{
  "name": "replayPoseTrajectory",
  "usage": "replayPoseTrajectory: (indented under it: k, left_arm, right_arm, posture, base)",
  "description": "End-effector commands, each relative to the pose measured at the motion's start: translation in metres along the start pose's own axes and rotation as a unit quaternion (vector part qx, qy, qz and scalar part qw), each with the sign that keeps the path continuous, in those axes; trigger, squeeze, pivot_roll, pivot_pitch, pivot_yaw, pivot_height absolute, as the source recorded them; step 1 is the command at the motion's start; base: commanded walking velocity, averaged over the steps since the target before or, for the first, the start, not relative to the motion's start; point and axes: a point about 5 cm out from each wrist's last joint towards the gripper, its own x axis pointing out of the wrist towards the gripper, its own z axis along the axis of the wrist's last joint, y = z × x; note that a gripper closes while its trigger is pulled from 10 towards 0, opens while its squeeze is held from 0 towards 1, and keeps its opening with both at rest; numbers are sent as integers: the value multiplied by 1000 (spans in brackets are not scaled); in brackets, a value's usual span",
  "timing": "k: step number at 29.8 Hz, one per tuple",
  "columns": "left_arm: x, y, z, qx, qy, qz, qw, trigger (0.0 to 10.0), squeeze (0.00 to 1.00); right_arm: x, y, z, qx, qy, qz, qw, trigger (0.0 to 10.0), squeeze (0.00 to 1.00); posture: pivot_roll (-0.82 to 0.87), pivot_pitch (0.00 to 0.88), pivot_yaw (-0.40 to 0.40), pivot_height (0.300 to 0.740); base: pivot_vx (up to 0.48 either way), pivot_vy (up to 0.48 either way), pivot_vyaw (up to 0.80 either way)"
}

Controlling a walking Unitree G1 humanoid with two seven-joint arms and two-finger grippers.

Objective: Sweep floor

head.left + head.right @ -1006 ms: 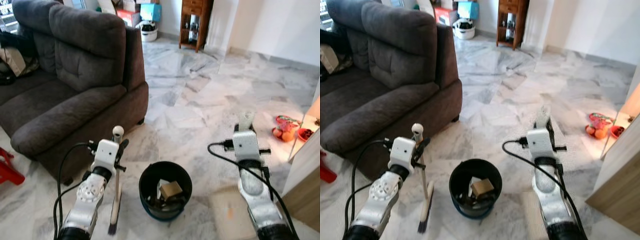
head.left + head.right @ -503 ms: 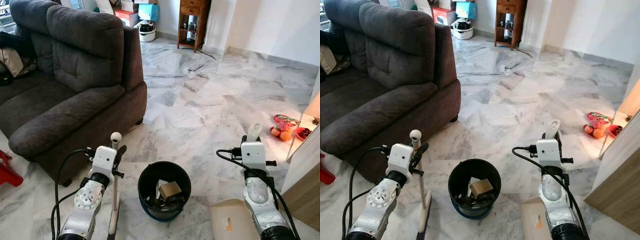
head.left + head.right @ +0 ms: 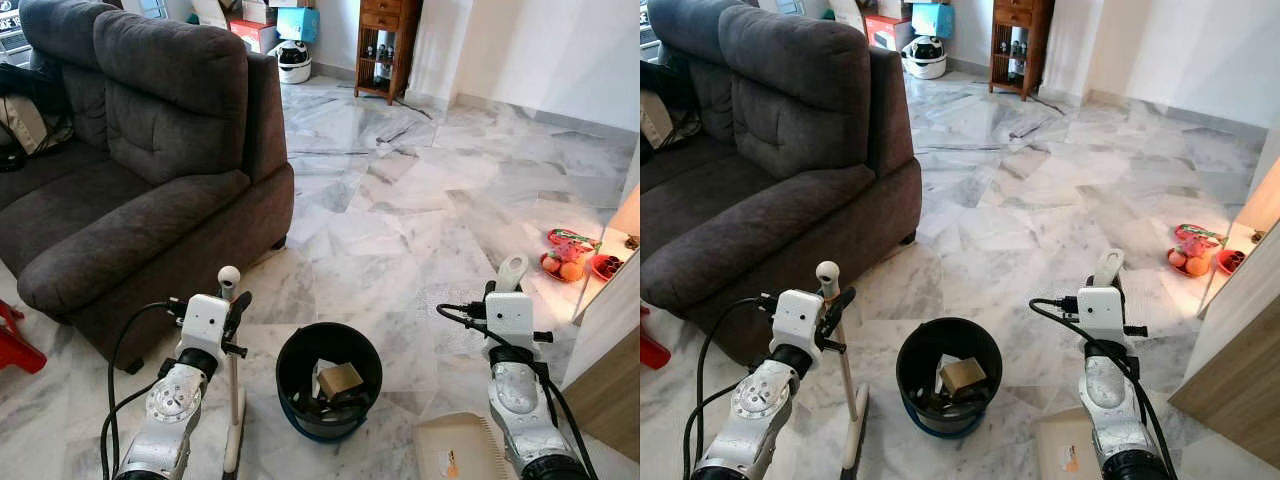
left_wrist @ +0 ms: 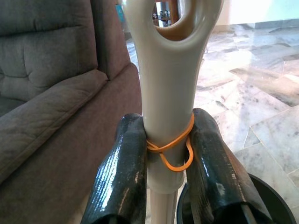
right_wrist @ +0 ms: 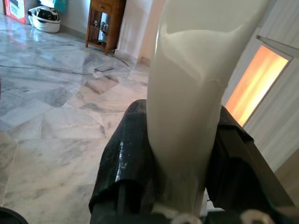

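My left gripper (image 3: pixel 233 302) is shut on a cream brush handle (image 4: pixel 169 88) with an orange rubber band around it. The brush (image 3: pixel 236 400) stands nearly upright, its head down on the marble floor just left of a black bucket (image 3: pixel 300 352). The bucket holds a small cardboard box (image 3: pixel 341 379) and dark scraps. My right gripper (image 3: pixel 511 292) is shut on the cream handle (image 5: pixel 191 88) of a dustpan. The beige pan (image 3: pixel 456 452) lies low at the front right, right of the bucket.
A dark grey sofa (image 3: pixel 130 170) stands close on the left, a red stool (image 3: pixel 14 345) beside it. A wooden cabinet edge (image 3: pixel 612 385) is near on the right, with fruit and red items (image 3: pixel 572 262) on the floor. Marble floor (image 3: pixel 400 210) stretches ahead to a wooden shelf (image 3: pixel 385 45).
The camera has shifted slightly. My right arm has drawn back and lower, and the dustpan's pan is still in view. The brush is still nearly upright beside the bucket.
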Motion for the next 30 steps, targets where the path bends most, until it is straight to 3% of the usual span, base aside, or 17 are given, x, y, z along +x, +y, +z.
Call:
replayPoseTrajectory:
  k: [1, 8, 30]
  left_arm:
    - [0, 2, 4, 6, -15, 1, 1000, 10000, 0]
    - [-1, 1, 4, 3, -15, 1, 1000, 10000, 0]
    - [3, 11, 7, 4, -19, 19, 1000, 10000, 0]
  right_arm:
    - [5, -1, 7, 9, -21, -2, 1000, 10000, 0]
    - [5, -2, 8, 10, -23, -1, 1000, 10000, 0]
    - [5, 4, 7, 22, -21, 15, 999, 10000, 0]
  posture:
    - [74, 0, 40, 740]
    - [69, 0, 39, 740]
    - [49, 0, 43, 740]
  base:
    - [0, 0, 0]
    - [0, 0, 0]
    - [-260, 0, 0]
